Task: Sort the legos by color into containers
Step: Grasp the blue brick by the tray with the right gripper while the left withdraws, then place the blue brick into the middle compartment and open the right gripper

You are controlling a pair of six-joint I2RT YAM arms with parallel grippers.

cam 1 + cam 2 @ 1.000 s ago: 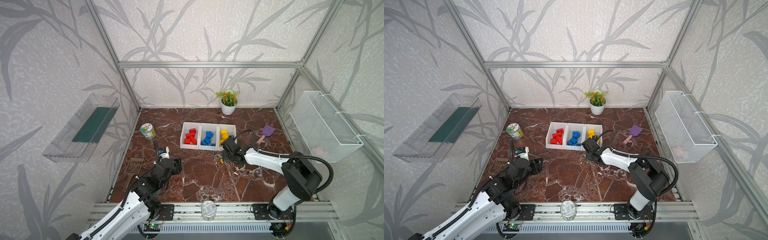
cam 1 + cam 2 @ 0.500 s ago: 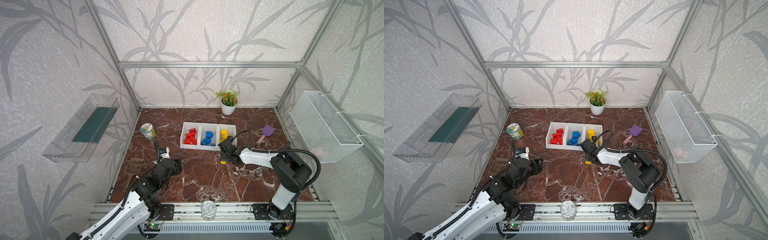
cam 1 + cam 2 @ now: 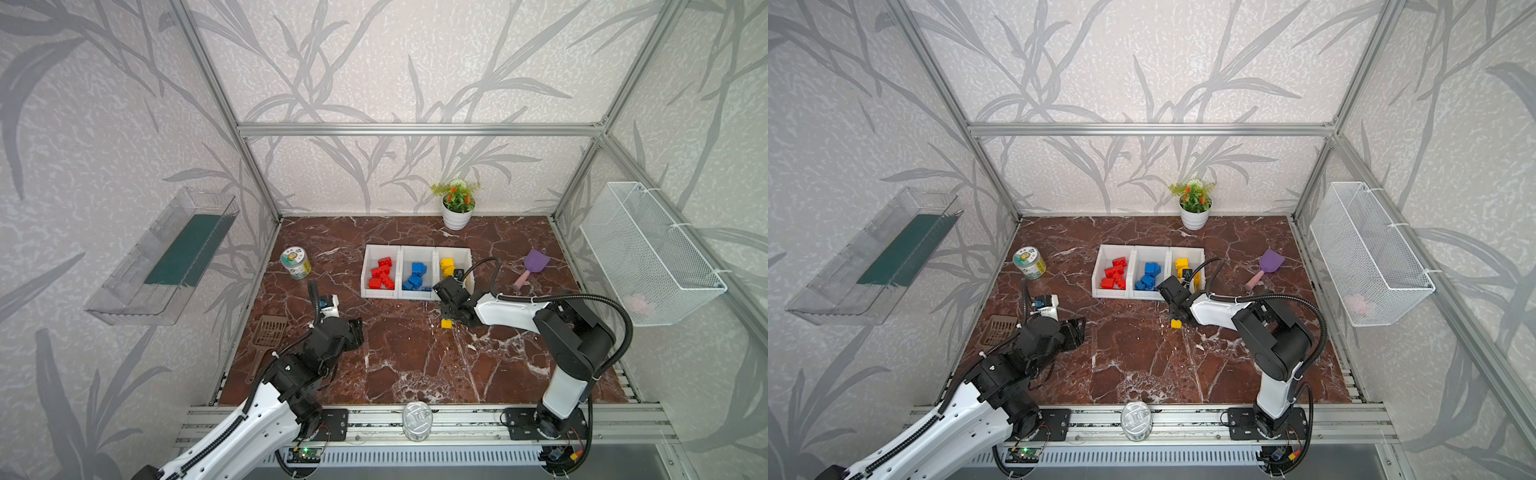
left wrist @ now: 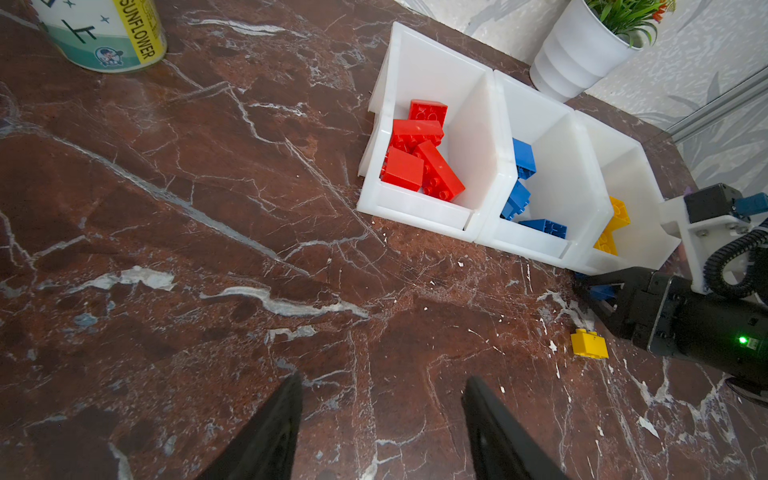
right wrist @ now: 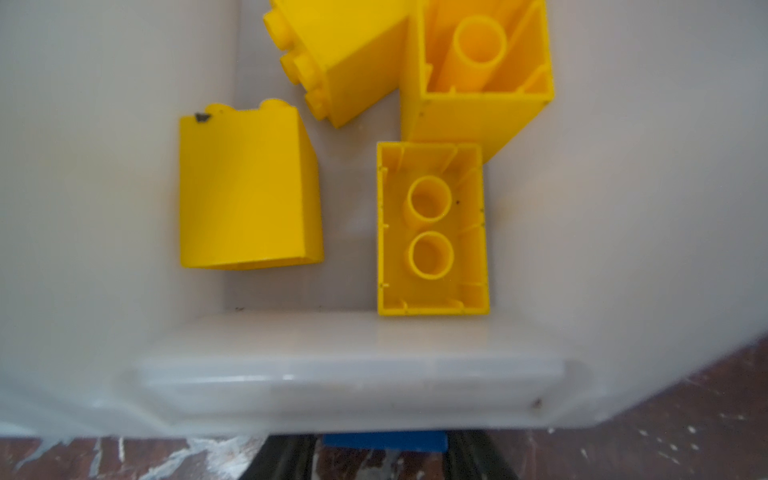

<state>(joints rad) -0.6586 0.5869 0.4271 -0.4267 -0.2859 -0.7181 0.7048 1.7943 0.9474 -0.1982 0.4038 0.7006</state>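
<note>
Left wrist view is showing the sorting nearly finished: red, blue and yellow bricks are lying in the three bins, each colour in its own one. Two bricks are waiting outside. A yellow brick is lying on the table, just beside the right gripper. This gripper is reaching low at the front of the yellow bin and is gripping a blue brick, jaws narrow on its sides; I judge it is belonging to the middle bin. The left gripper is hovering well apart from the bins, jaws half wide, holding nothing.
</note>
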